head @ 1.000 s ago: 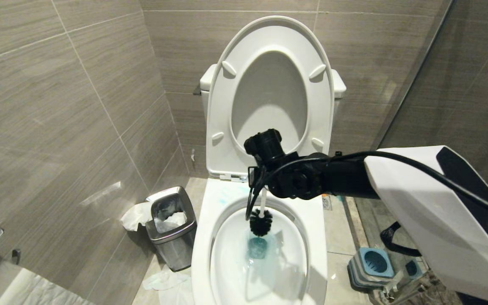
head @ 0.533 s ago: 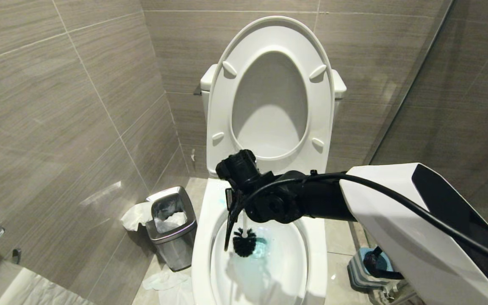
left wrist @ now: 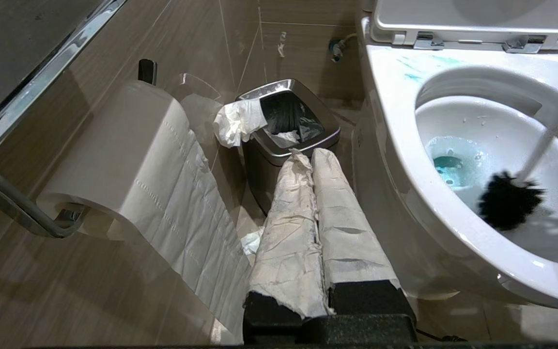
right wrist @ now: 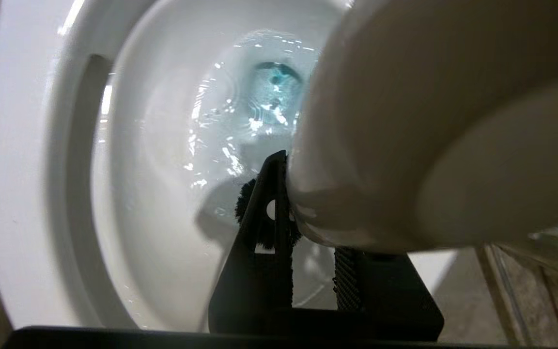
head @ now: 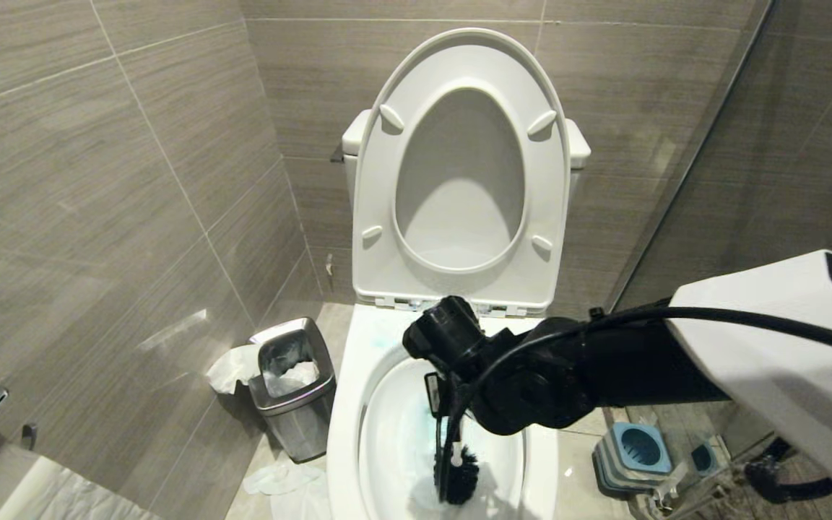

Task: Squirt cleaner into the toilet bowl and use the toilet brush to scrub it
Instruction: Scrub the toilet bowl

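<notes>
Toilet brush (head: 461,473), bushy black bristles, inside glossy oval toilet bowl (head: 347,426); right tool (right wrist: 308,232) clamps its white handle.

One toilet bowl (head: 347,433), one toilet brush (head: 463,477), one steel bin (head: 293,386) (paper-stuffed), one paper roll (left wrist: 129,145).

Even overhead light; glare streaks the wall tiles (head: 170,328) left of the toilet bowl (head: 347,433); the toilet brush (right wrist: 405,121) handle looms blurred.
</notes>
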Robot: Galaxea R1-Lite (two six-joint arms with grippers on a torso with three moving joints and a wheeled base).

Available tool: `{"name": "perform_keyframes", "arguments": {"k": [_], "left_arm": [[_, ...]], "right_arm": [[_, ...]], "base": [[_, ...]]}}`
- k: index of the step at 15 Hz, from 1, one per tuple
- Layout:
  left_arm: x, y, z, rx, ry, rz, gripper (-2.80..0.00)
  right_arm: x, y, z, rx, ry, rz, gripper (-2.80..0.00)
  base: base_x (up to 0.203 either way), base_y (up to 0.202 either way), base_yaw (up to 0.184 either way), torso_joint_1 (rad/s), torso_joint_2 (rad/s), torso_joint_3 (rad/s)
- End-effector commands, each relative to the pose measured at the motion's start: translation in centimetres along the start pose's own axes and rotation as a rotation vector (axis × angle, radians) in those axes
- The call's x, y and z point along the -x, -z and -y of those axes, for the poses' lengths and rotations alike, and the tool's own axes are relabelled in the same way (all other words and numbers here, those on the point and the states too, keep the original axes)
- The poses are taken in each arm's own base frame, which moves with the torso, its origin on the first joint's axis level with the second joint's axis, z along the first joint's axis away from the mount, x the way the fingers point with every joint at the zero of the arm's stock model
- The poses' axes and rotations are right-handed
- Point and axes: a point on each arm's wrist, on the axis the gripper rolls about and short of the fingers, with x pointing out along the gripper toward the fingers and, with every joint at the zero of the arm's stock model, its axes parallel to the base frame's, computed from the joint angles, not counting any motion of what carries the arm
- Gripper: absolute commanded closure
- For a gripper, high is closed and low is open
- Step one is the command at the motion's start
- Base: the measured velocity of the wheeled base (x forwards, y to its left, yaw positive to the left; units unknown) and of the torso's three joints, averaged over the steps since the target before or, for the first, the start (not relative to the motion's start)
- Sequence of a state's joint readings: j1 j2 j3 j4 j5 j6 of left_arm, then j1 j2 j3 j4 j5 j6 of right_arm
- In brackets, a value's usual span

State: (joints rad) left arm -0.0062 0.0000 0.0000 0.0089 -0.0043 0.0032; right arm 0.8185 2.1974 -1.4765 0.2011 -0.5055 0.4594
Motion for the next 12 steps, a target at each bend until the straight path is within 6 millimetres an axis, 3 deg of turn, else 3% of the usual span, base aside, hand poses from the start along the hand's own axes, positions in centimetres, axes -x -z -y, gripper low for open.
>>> {"name": "perform_keyframes", "arguments": {"k": [1,3,6,9,12], "left_arm": [[0.0,0.1,0.0,0.0,0.0,-0.005,0.0],[0.0,0.1,0.0,0.0,0.0,-0.005,0.0],[0.0,0.1,0.0,0.0,0.0,-0.005,0.0],[0.0,0.0,0.0,0.0,0.0,-0.002,0.0],[0.0,0.1,0.0,0.0,0.0,-0.004,0.0]], "right_arm": [[1.9,-1.4,3.4,-0.055,0.038,0.031,0.0],[1.4,-2.5,4.9,-0.082,0.083,0.053,0.0],[0.9,-4.3,5.5,-0.105,0.095,0.097,0.0],[-1.1,-6.1,4.6,-0.105,0.094,0.14,0.0],[-4.7,-7.1,2.9,-0.086,0.09,0.175,0.0]], "base": [[0.0,0.0,0.0,0.0,0.0,0.0],[0.0,0.0,0.0,0.0,0.0,0.0],[0.0,0.0,0.0,0.0,0.0,0.0],[0.0,0.0,0.0,0.0,0.0,0.0],[0.0,0.0,0.0,0.0,0.0,0.0]]}}
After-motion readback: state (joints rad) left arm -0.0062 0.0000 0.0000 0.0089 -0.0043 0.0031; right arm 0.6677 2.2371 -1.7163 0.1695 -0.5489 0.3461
